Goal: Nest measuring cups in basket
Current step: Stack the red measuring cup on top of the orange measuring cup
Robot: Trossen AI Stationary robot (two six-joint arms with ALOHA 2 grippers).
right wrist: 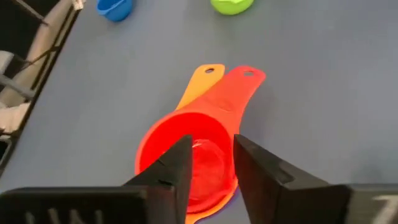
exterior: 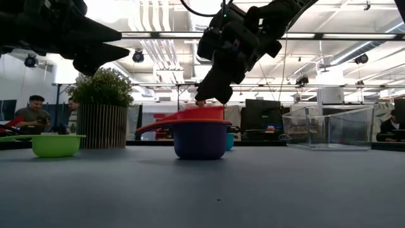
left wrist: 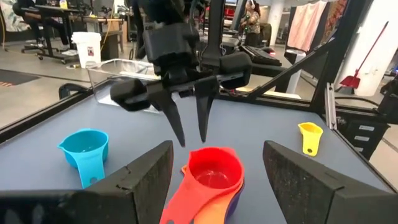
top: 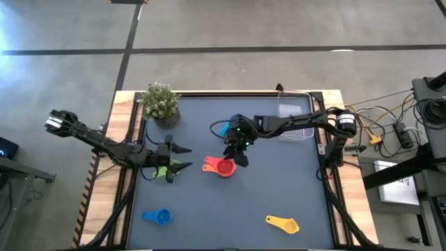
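Observation:
A red cup [right wrist: 163,134] sits nested in an orange cup [right wrist: 200,79] and a purple cup [exterior: 201,140], the stack standing mid-table [top: 221,167]. My right gripper [right wrist: 211,146] hovers just above the red bowl, pointing down, fingers slightly open [exterior: 212,95]. My left gripper [top: 182,157] is raised and open, left of the stack, over the green cup [top: 164,171], which rests on the table [exterior: 56,144]. Other cups lie apart: light blue [left wrist: 84,149], blue [top: 159,217] and yellow [top: 284,224]. The clear basket [top: 296,115] stands at the far right, with no cup showing in it.
A potted plant [top: 162,103] stands at the far left corner. The table's wooden edge [top: 125,125] frames the dark mat. Cables and gear lie beyond the right edge. People sit in the room behind the table [exterior: 28,114].

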